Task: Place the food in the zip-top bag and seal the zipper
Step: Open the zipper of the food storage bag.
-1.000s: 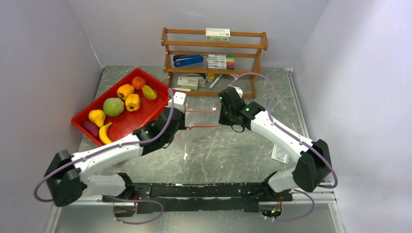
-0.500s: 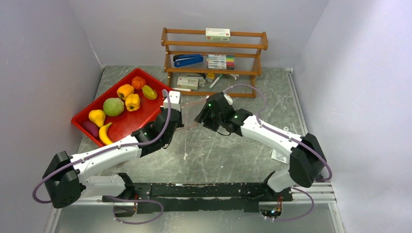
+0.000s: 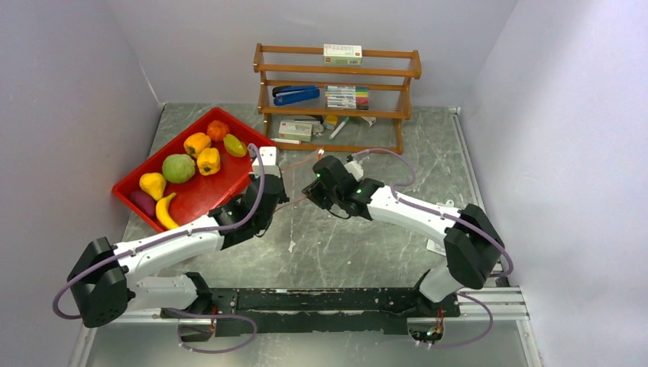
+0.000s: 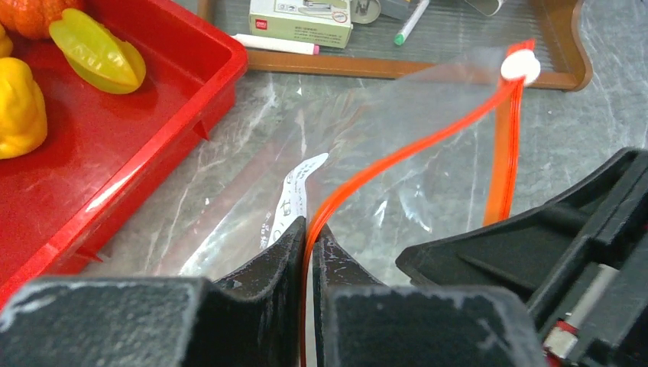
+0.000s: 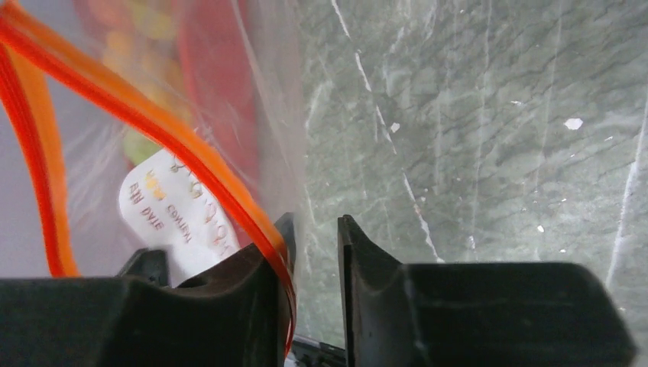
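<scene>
Pinches the zipper tight in the left claw; shows the right claw partly open, zipper at the gap's edge, ungripped. Finds the bag between both claws over the counter, just beside the tray. Probably risks the mouth sagging shut should that loose side slip. Counts eight foods, all in the tray; one bag; one tray.

Right tool nearer the left tool, jaws apart, zipper now slack

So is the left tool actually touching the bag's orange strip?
Touching. The left wrist view shows the left tool shut on the strip, pinching it with no gap.
</scene>
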`<action>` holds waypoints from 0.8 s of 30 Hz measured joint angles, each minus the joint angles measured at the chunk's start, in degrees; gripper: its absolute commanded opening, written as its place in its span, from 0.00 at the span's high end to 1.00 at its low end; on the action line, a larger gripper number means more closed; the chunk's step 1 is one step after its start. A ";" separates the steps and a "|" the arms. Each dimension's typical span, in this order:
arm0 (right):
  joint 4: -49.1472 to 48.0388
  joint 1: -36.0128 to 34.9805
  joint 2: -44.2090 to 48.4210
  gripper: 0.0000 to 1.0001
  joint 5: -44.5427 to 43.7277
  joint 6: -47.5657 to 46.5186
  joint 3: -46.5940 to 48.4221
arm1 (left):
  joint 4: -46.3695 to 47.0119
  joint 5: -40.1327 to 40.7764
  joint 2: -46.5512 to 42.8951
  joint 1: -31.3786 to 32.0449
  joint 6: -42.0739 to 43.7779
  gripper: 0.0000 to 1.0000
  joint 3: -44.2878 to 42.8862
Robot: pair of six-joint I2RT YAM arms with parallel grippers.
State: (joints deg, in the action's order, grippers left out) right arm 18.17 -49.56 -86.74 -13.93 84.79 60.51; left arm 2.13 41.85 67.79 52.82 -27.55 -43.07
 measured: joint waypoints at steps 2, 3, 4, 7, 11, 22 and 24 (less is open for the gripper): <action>-1.03 0.00 -1.20 0.97 -0.20 -0.37 -0.33 | 0.00 0.48 -0.42 0.00 -0.72 0.93 0.46; -1.14 0.00 -1.62 1.00 -0.55 -0.92 -0.55 | -0.11 1.05 -0.76 0.00 -1.01 0.93 0.66; -0.87 0.00 -1.81 1.00 -1.01 -1.68 -0.83 | -0.35 1.79 -1.27 -0.13 -1.16 0.93 0.74; 0.37 0.09 -1.11 1.00 -3.08 -5.33 -1.79 | -1.40 2.45 -3.32 -1.70 -1.42 0.93 0.74; 0.92 0.70 3.10 1.00 -4.96 -11.17 -5.16 | -2.86 0.42 -6.45 -7.23 -2.16 0.93 0.74; 2.34 1.38 7.17 1.00 -4.48 -26.99 -2.84 | -7.39 -10.97 -7.58 -9.51 -1.46 0.51 0.48; 3.87 1.51 5.68 1.00 -3.98 -30.01 0.96 | -9.01 -13.42 -6.71 -9.62 -0.22 0.47 -0.61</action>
State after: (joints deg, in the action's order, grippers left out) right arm 22.04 -48.05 -81.06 -17.91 54.78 61.47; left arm -6.87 28.42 61.08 43.20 -27.77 -43.68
